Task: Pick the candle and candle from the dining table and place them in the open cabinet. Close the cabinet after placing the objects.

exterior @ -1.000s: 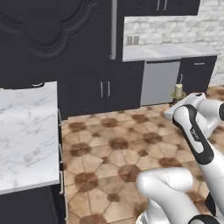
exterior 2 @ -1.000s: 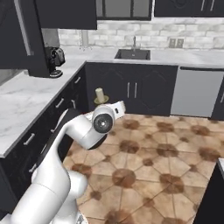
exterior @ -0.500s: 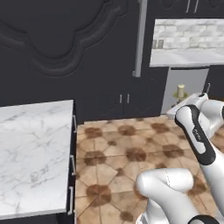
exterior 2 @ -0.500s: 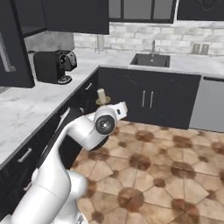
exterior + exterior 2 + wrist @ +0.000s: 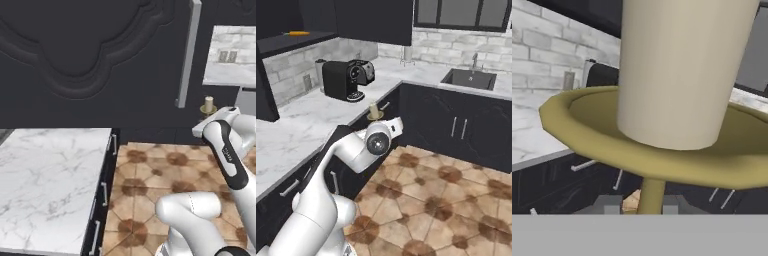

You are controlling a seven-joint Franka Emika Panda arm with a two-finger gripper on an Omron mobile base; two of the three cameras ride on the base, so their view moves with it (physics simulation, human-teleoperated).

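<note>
Holding the cream candle by its slim brass candlestick, the gripper has its fingers pinched nearly closed on the stem, up over the tiled floor. Farther off, a black coffee machine sits on the left marble counter.

The base turned, so both base views swung. In the left base view the dark panelled door came to span the frame and the marble table slid right. In the right base view the coffee machine drew nearer and the sink shifted right.
</note>
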